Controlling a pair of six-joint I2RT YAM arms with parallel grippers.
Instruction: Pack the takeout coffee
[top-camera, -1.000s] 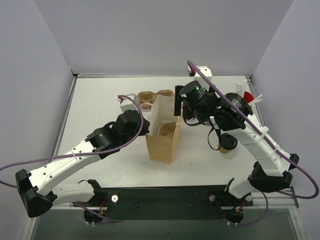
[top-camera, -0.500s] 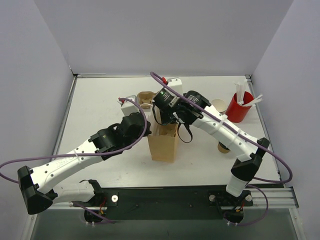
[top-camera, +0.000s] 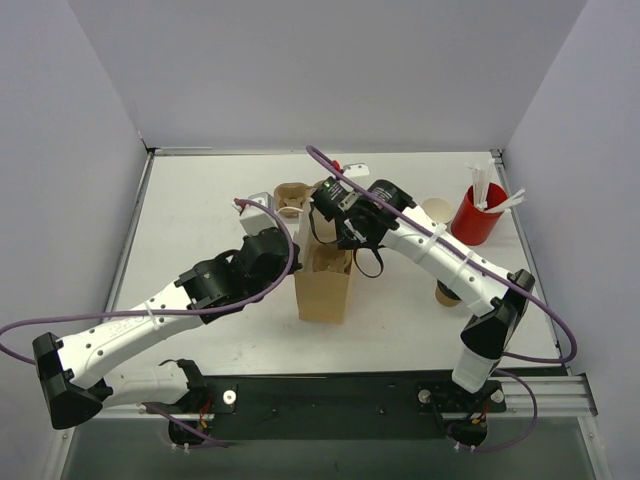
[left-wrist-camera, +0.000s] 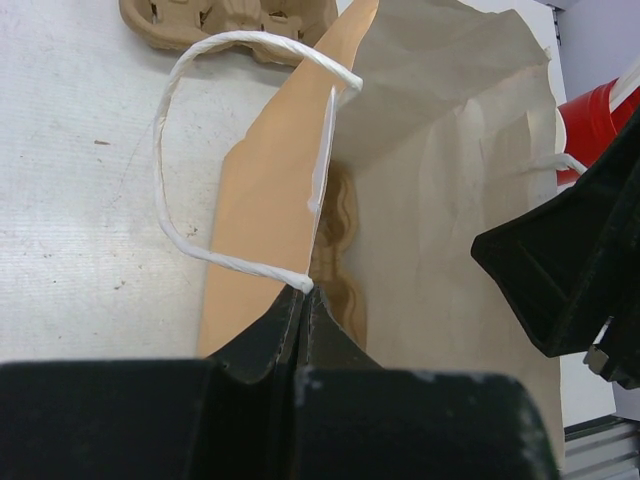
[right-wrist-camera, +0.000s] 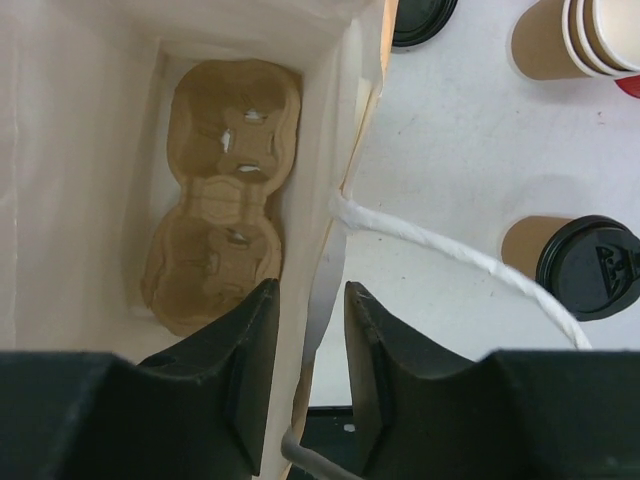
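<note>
Bag (top-camera: 325, 295) mouth stood open; left gripper (left-wrist-camera: 303, 297) pinched one wall, right gripper (right-wrist-camera: 312, 300) straddled opposite wall; carrier (right-wrist-camera: 225, 190) covered floor.

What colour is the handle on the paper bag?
White: a twisted cord handle against the tan bag. It shows best in the left wrist view.

Plainly a robotics lab bench, with bare pale walls (top-camera: 330, 70) boxing in a white tabletop (top-camera: 195, 200) and cabled left arm (top-camera: 150, 320) and right arm (top-camera: 450, 265) bolted to a black rail (top-camera: 330, 395).
</note>
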